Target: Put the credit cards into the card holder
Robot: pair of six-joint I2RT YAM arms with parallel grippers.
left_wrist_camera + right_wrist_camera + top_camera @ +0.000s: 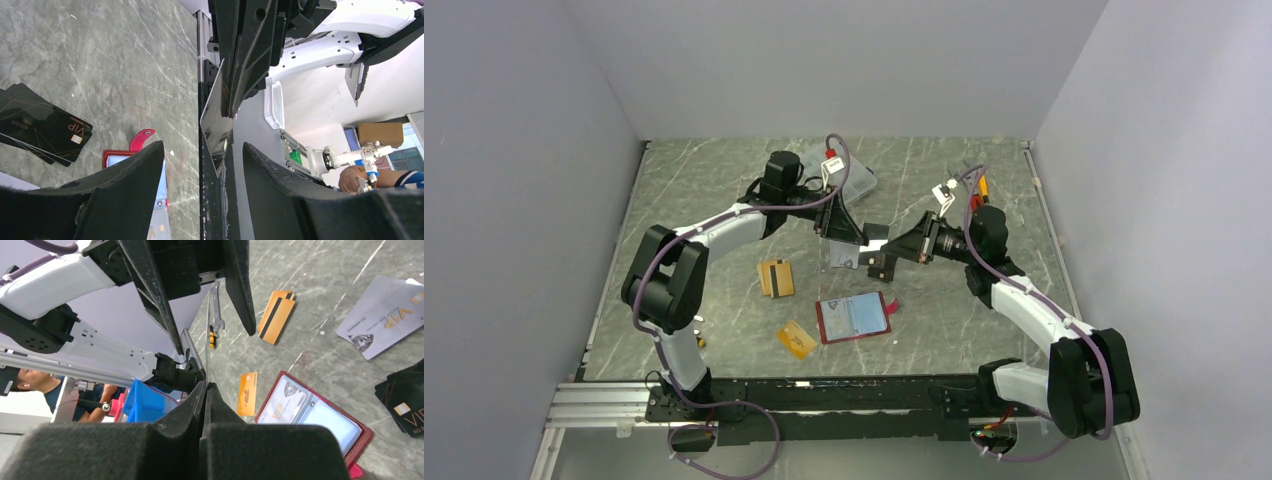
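credit card in play, a black one (pixel 214 117), is held about level in the air over the middle of the desk (pixel 724 190), between the two claws. the card holder (pixel 334 424) lies open and flat below it, toward the near edge. its light blue inside faces up and its long axis runs roughly left to right. one pocket seems to hold a card already. the right claw (pixel 205 387) is clenched on one edge of the credit card and looks slightly nearer the holder than the left one. the left claw (pixel 202 150) is released, its fingers standing apart on either side of the card, seemingly clear of it. the coming move, as i judge it, falls to the left claw: closing on the card, so that the right claw can let go. out on the desk, a striped orange pair (pixel 775 278) lies left of the holder, a single orange card (pixel 796 339) lies off its near-left corner, and dark cards (pixel 405 400) sit near its far side.
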